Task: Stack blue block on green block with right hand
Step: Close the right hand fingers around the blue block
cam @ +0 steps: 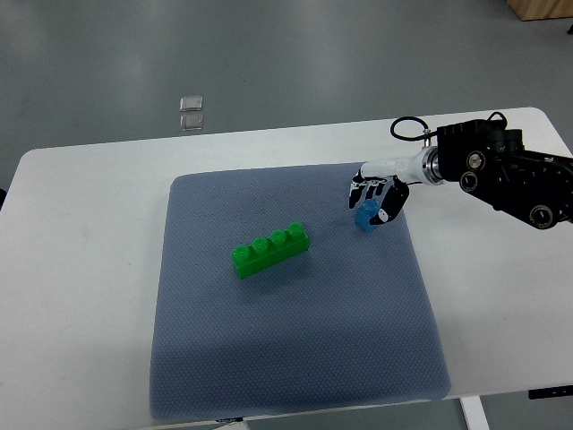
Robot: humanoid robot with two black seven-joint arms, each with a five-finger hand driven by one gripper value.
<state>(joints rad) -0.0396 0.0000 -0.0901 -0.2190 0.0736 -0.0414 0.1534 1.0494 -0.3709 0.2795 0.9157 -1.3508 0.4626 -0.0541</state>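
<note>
A white table (89, 224) carries a grey mat (295, 358). The green block (269, 250) lies mid-mat. The right hand (376, 199), fingers curled, grips the blue block (366, 217) near the mat's right edge, partly hiding it.

No lettering, label, brand mark, number or sign can be read anywhere in my view: none on the long green studded plastic block (269, 250), none on the small blue plastic block (367, 217) in my right hand (376, 199), none on the grey-blue textured mat (295, 358) or the white table (89, 269).
</note>
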